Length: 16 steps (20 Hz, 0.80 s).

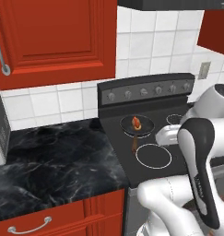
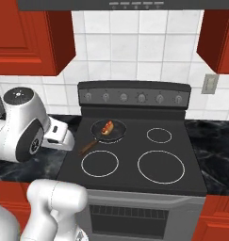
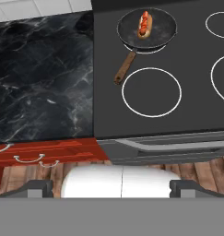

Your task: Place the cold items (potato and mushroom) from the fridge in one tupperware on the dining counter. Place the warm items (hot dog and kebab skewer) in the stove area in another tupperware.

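Pincer [image 3: 111, 186] wide open, holding nothing.

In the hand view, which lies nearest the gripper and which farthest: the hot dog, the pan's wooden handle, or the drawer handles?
1. Drawer handles, just ahead of the gripper, left.
2. Pan handle, mid-stove.
3. Hot dog, in the pan, far end.

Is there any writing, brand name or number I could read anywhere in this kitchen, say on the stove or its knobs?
None can be read.
Stove control panel: knobs carry faint marks, too small and blurred to read.
Hood: small light marks along its edge, unreadable.
Pan with the hot dog: no lettering.
Cabinets: no lettering.
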### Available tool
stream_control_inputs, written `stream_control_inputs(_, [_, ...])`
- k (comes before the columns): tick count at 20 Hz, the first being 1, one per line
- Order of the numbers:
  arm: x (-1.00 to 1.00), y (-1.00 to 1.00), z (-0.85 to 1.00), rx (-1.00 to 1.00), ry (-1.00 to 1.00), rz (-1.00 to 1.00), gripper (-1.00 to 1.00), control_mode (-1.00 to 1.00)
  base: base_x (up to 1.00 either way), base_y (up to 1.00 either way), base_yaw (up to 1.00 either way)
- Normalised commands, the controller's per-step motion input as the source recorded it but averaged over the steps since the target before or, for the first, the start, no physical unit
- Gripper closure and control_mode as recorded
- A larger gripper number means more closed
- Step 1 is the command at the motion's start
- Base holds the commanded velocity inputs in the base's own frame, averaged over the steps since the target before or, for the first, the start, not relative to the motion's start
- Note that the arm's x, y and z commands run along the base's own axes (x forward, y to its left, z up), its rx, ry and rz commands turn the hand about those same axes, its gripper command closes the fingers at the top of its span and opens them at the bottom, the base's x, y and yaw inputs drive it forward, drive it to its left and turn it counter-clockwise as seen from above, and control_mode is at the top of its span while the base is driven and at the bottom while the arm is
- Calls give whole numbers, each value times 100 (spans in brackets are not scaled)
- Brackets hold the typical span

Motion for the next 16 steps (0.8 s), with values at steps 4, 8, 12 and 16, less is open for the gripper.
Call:
stream_control_inputs(4, [100,-13,-16,8,-7,3,-100,-100,0,0,0])
stream_control_inputs(8, [97,-2,-24,1,-2,0,-100,-100,0,0,0])
stream_control_inputs(12, [89,-6,-17,0,1,0,-100,-100,0,0,0])
stream_control_inputs(16, [84,-11,-14,0,7,0,-100,-100,0,0,0])
